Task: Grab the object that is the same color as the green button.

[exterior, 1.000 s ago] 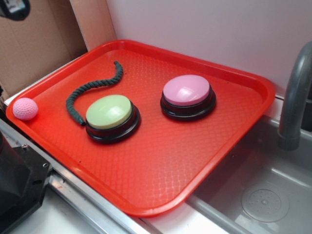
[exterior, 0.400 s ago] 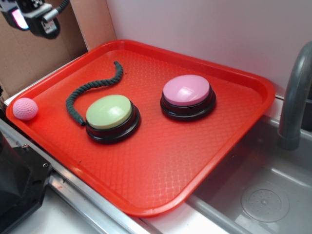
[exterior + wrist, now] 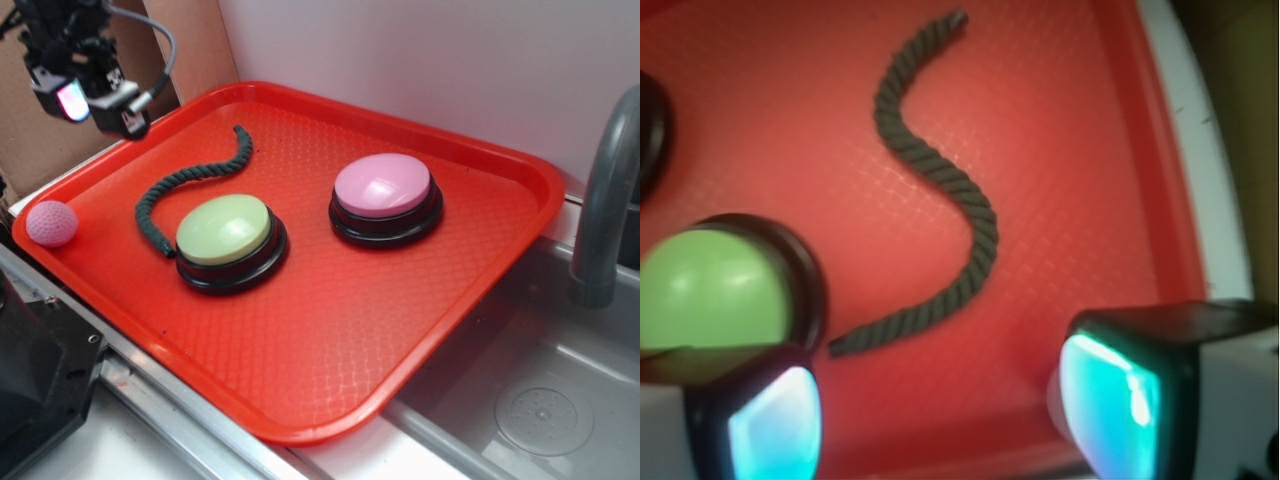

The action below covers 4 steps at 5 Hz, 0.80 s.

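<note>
A dark green twisted rope [image 3: 185,182] lies curved on the red tray [image 3: 330,330], left of the green button [image 3: 226,231] with its pale yellow-green dome on a black base. My gripper [image 3: 95,105] hangs open and empty above the tray's far left edge, well above the rope. In the wrist view the rope [image 3: 945,185] lies in an S shape ahead of the gripper [image 3: 940,405], with the green button [image 3: 710,295] at the left. The jaws stand wide apart with nothing between them.
A pink-domed button [image 3: 385,192] stands on the tray's right half. A small pink ball [image 3: 52,223] sits at the tray's left corner. A grey faucet [image 3: 605,200] and a sink [image 3: 530,400] lie to the right. Cardboard [image 3: 60,150] stands behind.
My gripper has come down and to the right into view, from the top left corner toward the tray's far left edge. The rope, buttons and ball have not moved.
</note>
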Motion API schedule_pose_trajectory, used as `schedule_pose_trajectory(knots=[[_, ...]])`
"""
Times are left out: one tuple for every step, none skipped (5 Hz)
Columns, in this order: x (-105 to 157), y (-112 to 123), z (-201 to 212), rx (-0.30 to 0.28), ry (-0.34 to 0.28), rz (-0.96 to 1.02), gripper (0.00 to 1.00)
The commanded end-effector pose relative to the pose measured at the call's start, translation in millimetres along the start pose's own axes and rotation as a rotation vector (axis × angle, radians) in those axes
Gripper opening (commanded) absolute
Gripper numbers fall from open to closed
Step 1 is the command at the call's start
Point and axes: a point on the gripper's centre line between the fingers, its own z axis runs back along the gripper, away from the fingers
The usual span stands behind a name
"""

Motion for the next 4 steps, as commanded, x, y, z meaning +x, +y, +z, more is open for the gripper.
schedule_pose_trajectory(knots=[[12.1,16.4,-39.4,0.042,-0.005,0.05,1.0],[6.7,29.0,-53.6,0.075,0.031,0.072,1.0],[7.8,31.3,-62.0,0.075,0.033,0.074,1.0],[9.3,30.5,-66.7,0.072,0.02,0.039,1.0]])
